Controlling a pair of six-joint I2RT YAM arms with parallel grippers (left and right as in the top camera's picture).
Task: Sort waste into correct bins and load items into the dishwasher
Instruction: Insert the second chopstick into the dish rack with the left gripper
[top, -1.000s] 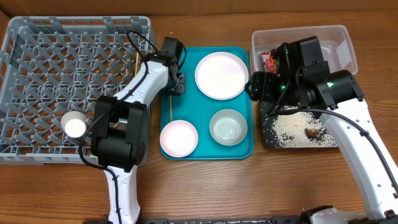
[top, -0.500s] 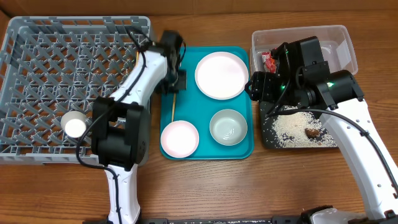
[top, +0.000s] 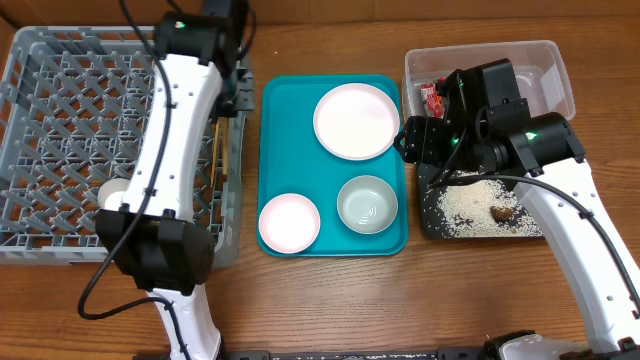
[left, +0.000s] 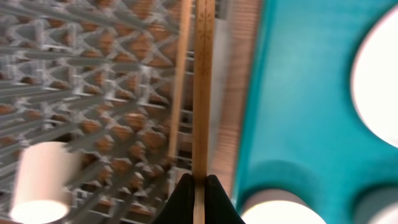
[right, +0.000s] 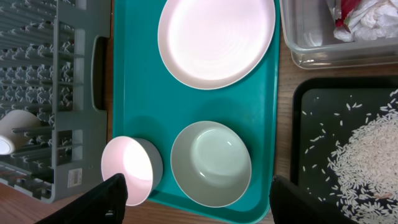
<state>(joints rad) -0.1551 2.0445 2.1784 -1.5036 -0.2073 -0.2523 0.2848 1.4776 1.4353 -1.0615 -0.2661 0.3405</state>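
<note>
My left gripper (left: 199, 186) is shut on a wooden chopstick (left: 203, 93) and holds it over the right edge of the grey dish rack (top: 70, 100). The second chopstick (left: 179, 81) lies on the rack beside it. The white cup (left: 40, 180) lies in the rack. The pale-pink plate (top: 356, 120), the pink dish (top: 289, 221) and the grey-green bowl (top: 367, 204) sit on the teal tray (top: 285, 140). My right gripper (right: 199, 186) is open and empty above the tray's right edge.
The clear tub (top: 545, 60) at the back right holds the red wrapper (top: 433, 97) and white paper (right: 373, 12). The black tray (top: 430, 215) in front of it holds rice (top: 470, 200) and a brown lump (top: 503, 212).
My left gripper has lifted a chopstick off the teal tray's left side and carried it left and back over the rack's right edge. The right arm has not moved.
</note>
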